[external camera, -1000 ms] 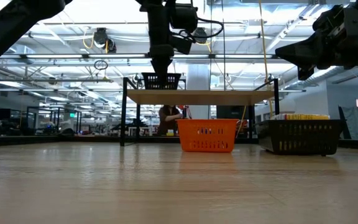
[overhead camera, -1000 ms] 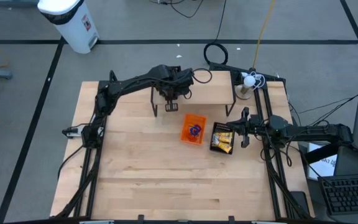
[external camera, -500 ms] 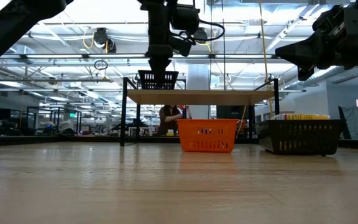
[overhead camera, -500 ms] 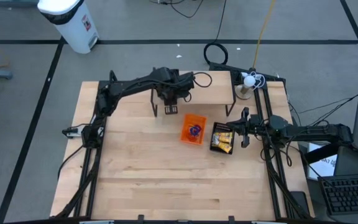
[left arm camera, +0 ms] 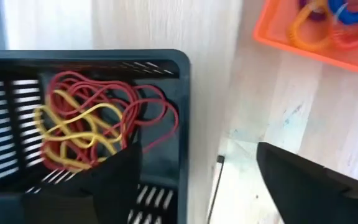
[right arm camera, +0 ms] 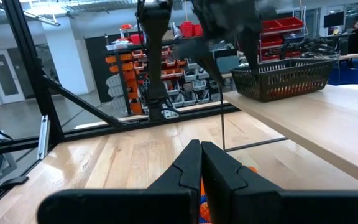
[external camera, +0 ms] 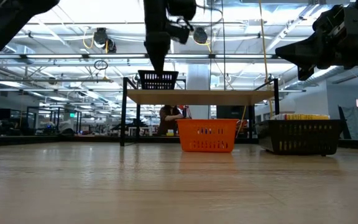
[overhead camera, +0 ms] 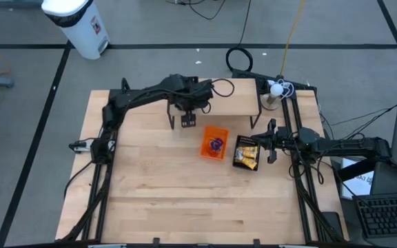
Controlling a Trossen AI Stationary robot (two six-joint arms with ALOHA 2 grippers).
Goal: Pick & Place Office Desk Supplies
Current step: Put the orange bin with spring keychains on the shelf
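the left gripper point(left arm camera: 191, 180) hangs just above a black mesh bin point(overhead camera: 189, 120) that sits on a raised wooden shelf point(overhead camera: 233, 100) at the far side of the counter point(overhead camera: 185, 200). its fingers are spread wide, one over the bin's inside and the other out past the bin's rim and the shelf's front edge, above the counter, and nothing is between them. a tangle of red and yellow rubber bands point(left arm camera: 92, 127) lies inside that bin, right below the gripper.

the main risk sits here: one red loop reaches close to the nearer finger, so from this view a band could be snagged on it and get dragged out if the arm lifts. whether any band actually touches the finger cannot be told. with the fingers straddling the rim, a sideways move could also nudge the light bin along the shelf or off its edge.

down on the counter, the orange plastic bin point(overhead camera: 215, 142) holds coloured rings point(overhead camera: 216, 144), and a second black mesh bin point(overhead camera: 246, 152) beside it holds yellow-and-white packets point(overhead camera: 247, 154). the right gripper point(overhead camera: 271, 140) waits just beside that second bin, fingers pressed together and empty. it sits close enough that an unplanned swing could knock the bin.
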